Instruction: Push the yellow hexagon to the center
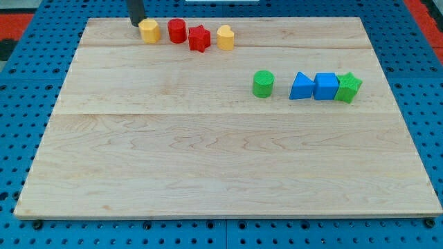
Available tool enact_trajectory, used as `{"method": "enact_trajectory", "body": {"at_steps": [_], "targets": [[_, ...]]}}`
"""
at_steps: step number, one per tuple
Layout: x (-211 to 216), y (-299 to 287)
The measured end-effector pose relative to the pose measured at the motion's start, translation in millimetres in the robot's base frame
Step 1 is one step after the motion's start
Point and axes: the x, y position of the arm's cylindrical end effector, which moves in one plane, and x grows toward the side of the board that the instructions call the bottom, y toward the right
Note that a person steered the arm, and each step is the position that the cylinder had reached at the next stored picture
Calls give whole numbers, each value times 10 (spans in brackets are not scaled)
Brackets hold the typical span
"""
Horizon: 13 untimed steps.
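Your wooden board [228, 166] lies on a blue pegboard surface [21, 83]. The nearest part of it, toward the view's bottom, carries no blocks.

Moving up, you have a row of four blocks on the view's right, about a third of the way down the board. The green cylinder [263, 84] stands alone at the row's left end, apart from the others. To its right, the blue triangular block [300, 86], the blue cube [326, 86] and the green star-shaped block [349, 87] sit in a tight line, each touching or all but touching its neighbour.

Farther up, near the board's top edge on the view's left, you have a second row. From left to right: the yellow hexagon [149, 30], the red cylinder [177, 30], the red star-shaped block [199, 38] and a second yellow block [225, 37], whose shape is hard to make out at this range; it may be heart-shaped. The two red blocks nearly touch.

The yellow hexagon is therefore in the top-left corner region, well apart from the board's centre.

My tip [136, 24] sits just beside the hexagon, at its upper left, touching or nearly so. The rod ends plainly, with no claw to report on.
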Motion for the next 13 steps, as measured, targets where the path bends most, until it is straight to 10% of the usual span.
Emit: {"method": "enact_trajectory", "body": {"at_steps": [2, 5, 7, 10, 13], "targets": [[632, -35], [23, -13], [1092, 444], [183, -17], [817, 1386]]}}
